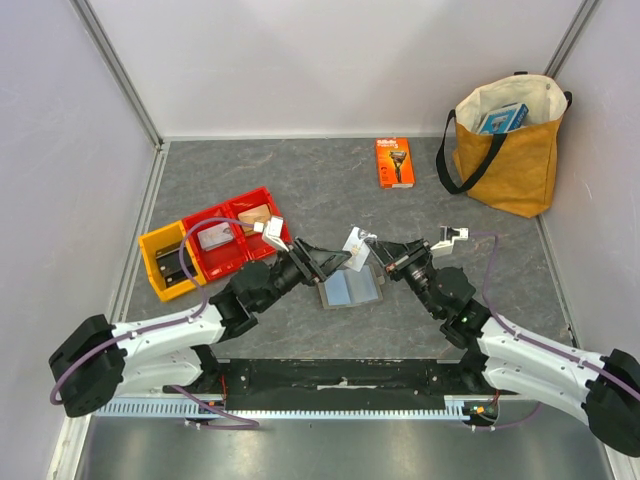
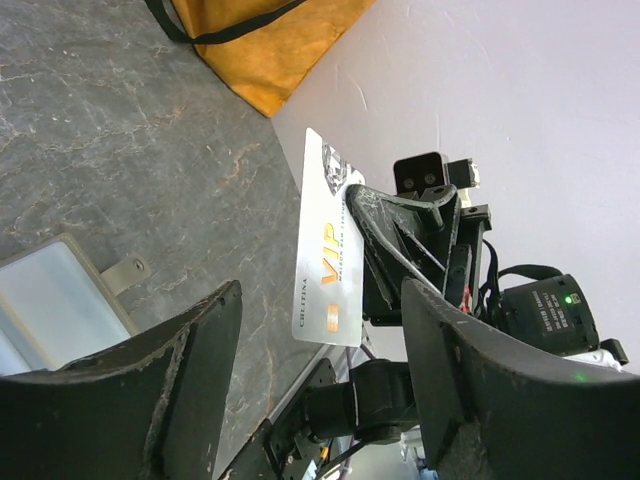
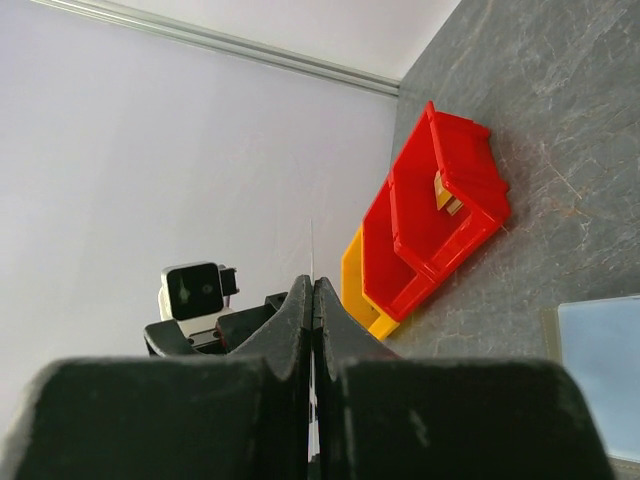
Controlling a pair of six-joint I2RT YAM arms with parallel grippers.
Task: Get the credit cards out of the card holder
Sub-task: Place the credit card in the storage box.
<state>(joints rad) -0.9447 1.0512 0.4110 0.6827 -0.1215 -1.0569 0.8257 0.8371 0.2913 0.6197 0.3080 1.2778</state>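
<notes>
The card holder [image 1: 350,288] lies open on the grey table, light blue inside facing up; its closing tab [image 2: 125,270] shows in the left wrist view. My right gripper [image 1: 375,250] is shut on a silver-white credit card [image 1: 355,240] with orange VIP lettering [image 2: 325,255] and holds it roughly flat above the holder. In the right wrist view only the card's thin edge [image 3: 312,240] sticks out past the closed fingertips [image 3: 300,300]. My left gripper [image 1: 325,262] is open and empty, its jaws facing the card without touching it. No other card shows.
Two red bins [image 1: 230,235] and a yellow bin [image 1: 170,262] with small items stand at the left. An orange razor package [image 1: 394,162] lies at the back. A tan bag [image 1: 505,140] stands at the back right by the wall.
</notes>
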